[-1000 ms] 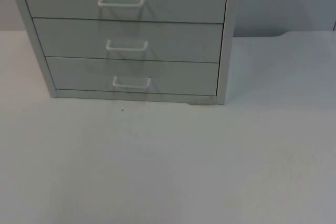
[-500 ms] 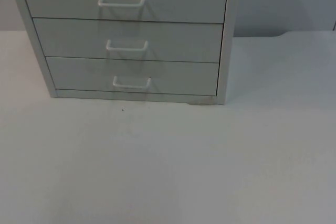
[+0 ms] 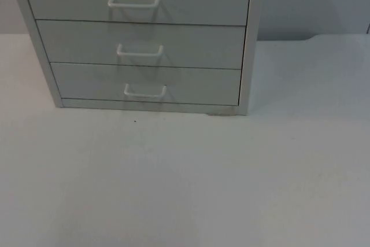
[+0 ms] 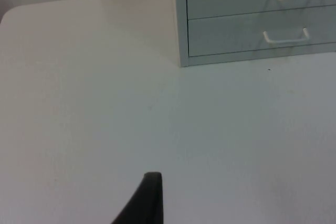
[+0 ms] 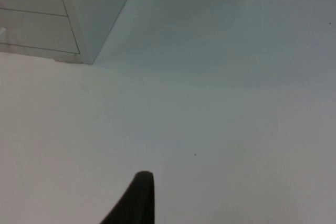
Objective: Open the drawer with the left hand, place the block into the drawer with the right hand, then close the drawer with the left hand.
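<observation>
While the pale grey three-drawer cabinet [image 3: 139, 39] stood with all drawers closed on the white table top [image 3: 185, 177], both arms waited. One black fingertip [image 4: 149, 200] of the left gripper and one [image 5: 137, 199] of the right hung above bare table; whether either was released or clenched could not be told.

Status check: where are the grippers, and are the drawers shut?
Left gripper above bare table, off the drawer unit's left corner. Right gripper waits off its right corner. All three drawers shut, handles untouched.

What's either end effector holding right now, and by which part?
Nothing. The left end effector and right end effector hang over bare table, well short of the drawer cabinet, whose three drawers are all shut.
</observation>
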Robot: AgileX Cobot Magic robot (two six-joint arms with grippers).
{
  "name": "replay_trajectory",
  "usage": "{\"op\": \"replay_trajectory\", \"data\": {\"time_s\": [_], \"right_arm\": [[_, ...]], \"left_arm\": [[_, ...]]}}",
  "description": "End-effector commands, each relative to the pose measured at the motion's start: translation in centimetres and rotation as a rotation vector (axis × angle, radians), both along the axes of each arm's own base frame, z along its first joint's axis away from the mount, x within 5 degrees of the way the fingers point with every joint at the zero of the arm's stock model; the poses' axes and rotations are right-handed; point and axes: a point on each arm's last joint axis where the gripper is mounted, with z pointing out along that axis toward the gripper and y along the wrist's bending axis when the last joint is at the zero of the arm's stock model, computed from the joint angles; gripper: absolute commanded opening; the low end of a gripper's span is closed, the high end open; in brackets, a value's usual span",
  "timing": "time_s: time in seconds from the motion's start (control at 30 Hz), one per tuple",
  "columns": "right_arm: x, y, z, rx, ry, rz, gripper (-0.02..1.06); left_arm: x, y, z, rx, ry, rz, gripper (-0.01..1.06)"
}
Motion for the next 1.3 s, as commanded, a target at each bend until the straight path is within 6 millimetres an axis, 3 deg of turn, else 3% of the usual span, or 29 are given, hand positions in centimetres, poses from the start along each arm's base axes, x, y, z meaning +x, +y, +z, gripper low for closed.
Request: {"op": "replay_trajectory", "data": {"time_s": [0.0, 1.27], "right_arm": [[-0.04, 0.03, 0.01, 0.01, -0.006, -0.007, 1.05], [-0.02, 0.07, 0.03, 0.009, -0.009, -0.119, 1.05]], "left_arm": [[-0.02, 0.0, -0.12, -0.008, 0.0, 0.008, 1.05], [-0.02, 0.0, -0.12, -0.008, 0.0, 0.01, 1.05]]}}
